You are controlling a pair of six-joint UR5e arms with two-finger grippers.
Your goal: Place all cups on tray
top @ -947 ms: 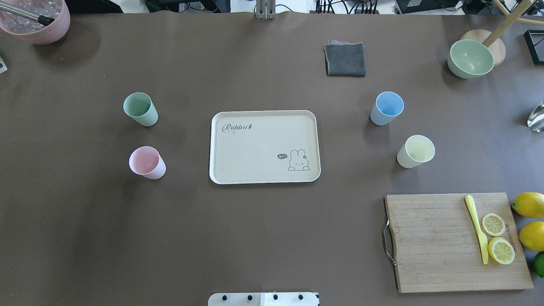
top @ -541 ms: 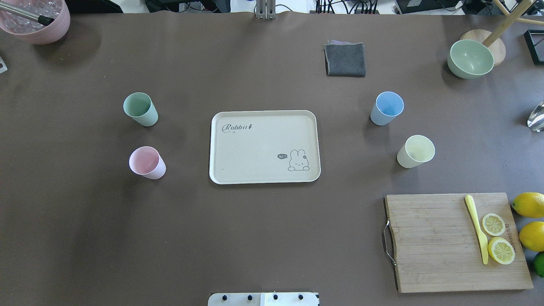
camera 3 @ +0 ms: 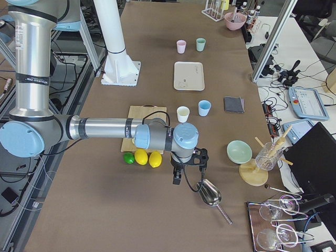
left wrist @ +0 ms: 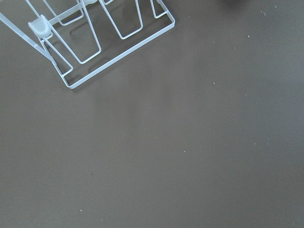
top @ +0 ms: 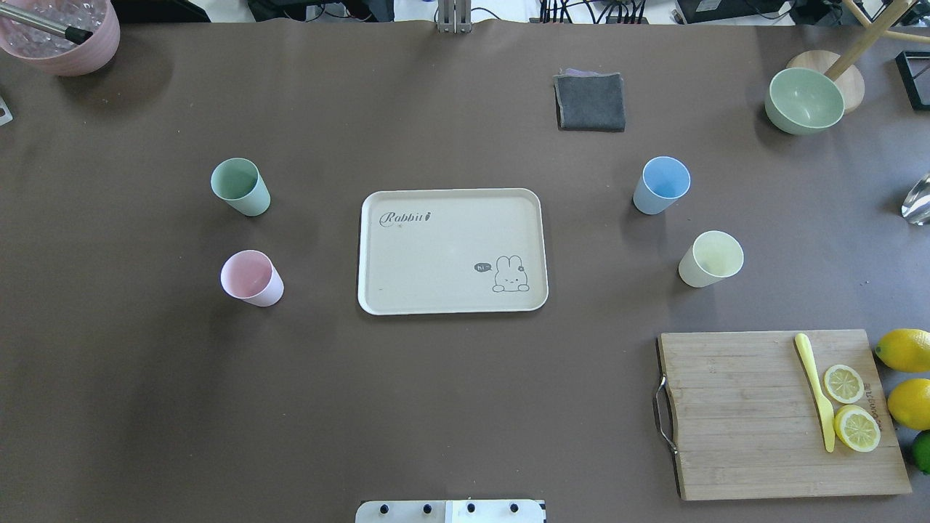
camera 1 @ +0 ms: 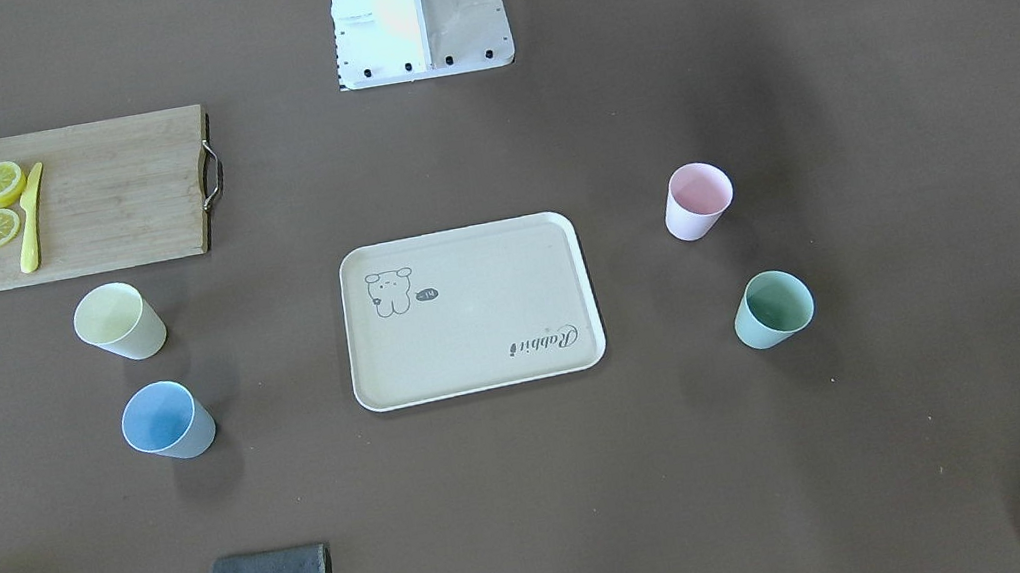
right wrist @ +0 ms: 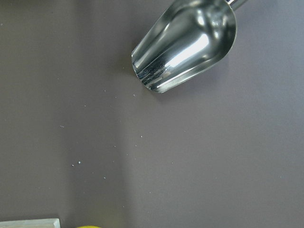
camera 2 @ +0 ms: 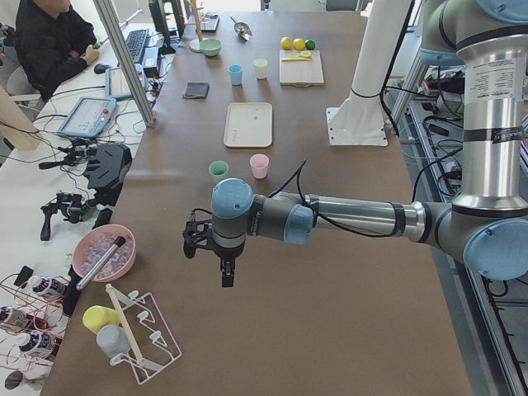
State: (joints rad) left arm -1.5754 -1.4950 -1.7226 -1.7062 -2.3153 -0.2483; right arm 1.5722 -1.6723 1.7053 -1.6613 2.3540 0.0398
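The cream tray [top: 436,254] lies empty at the table's middle. The mint green cup [top: 240,186] and pink cup [top: 251,277] stand upright on the table to its left. The light blue cup [top: 661,184] and pale yellow cup [top: 710,258] stand upright to its right. No cup touches the tray. My left gripper [camera 2: 227,276] hangs over bare table far off the left end, and my right gripper [camera 3: 177,180] far off the right end. They show only in the side views, so I cannot tell whether they are open or shut.
A wooden cutting board [top: 734,414] with lemon slices and a yellow knife lies front right, with lemons [top: 904,349] beside it. A grey cloth [top: 590,102], green bowl [top: 803,100] and mauve pot [top: 62,33] sit at the back. A metal scoop [right wrist: 185,45] lies under my right wrist and a wire rack [left wrist: 95,42] under my left.
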